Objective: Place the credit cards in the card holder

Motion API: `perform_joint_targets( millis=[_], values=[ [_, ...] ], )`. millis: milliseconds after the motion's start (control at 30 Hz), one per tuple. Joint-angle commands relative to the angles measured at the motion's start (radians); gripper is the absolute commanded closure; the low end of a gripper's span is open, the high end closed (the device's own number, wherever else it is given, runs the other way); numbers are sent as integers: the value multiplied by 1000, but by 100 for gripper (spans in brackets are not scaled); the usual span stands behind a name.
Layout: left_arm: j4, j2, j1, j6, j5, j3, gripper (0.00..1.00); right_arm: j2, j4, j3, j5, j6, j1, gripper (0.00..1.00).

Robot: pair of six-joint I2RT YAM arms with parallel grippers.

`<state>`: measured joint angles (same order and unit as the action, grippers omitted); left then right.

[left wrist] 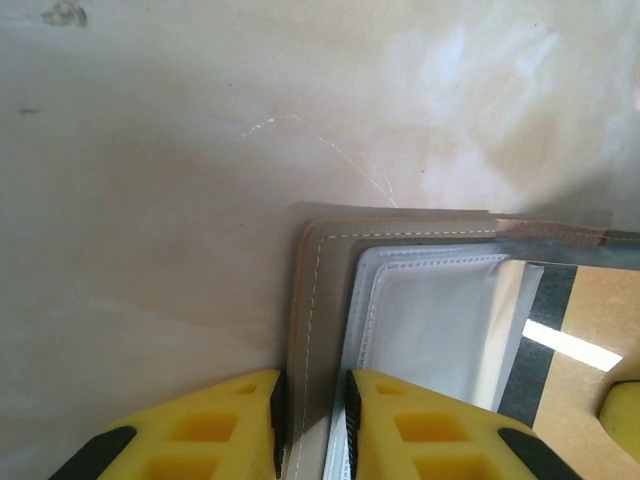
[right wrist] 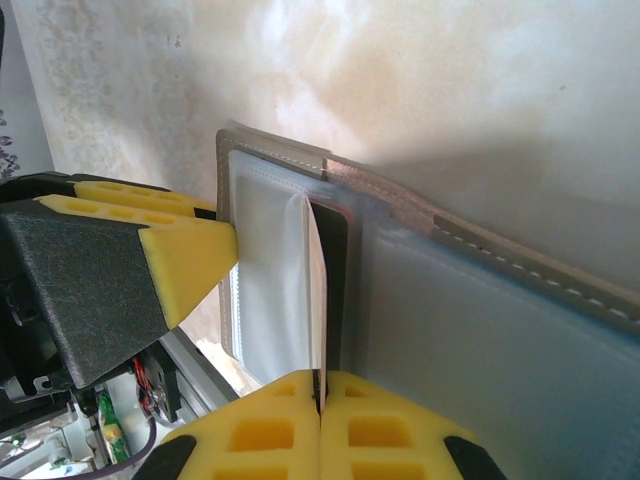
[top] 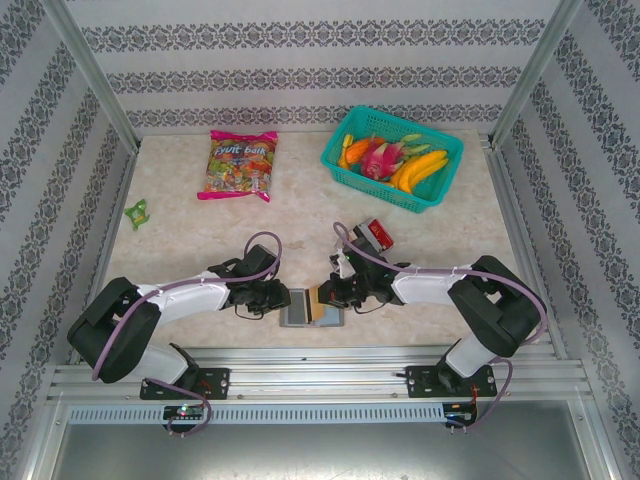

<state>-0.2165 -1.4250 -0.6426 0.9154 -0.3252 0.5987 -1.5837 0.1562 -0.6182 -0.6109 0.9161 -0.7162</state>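
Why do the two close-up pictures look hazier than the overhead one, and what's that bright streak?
Top view: even light, all sharp. Left wrist view: the streak is glare on the tan card, and the card holder's far edge smears. Right wrist view: the table washes out pale, and the holder's top edge blurs.

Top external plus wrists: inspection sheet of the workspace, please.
surface: beige marbled table, faint scratch near the holder.
job's things: card holder lies open at near edge; tan card at its pocket; other cards stacked beyond right arm.
clutter: candy bag, fruit basket, small green item, all far from the holder.
grippers: left end effector clamps holder's edge; right end effector shut on tan card.
cables: purple cables run along both arms.
surroundings: patterned walls, aluminium frame.
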Motion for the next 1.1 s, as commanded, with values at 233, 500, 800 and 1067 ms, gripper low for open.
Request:
perform_joint_targets(
  millis=[233, 500, 800, 1067],
  values=[
    [57, -8, -27, -10, -11, -20, 73, -71, 168, 20, 79, 120, -71, 100],
    [54, -4, -27, -12, -7, -16, 71, -126, 150, -47, 59, 100, -106, 98],
    [37, 10, -26, -15, 13, -20, 72, -65, 5, -64, 20, -12, -63, 100],
    [42, 4, -26, -15, 14, -26, 73, 18, -183, -69, -22, -128, 3, 100]
  ],
)
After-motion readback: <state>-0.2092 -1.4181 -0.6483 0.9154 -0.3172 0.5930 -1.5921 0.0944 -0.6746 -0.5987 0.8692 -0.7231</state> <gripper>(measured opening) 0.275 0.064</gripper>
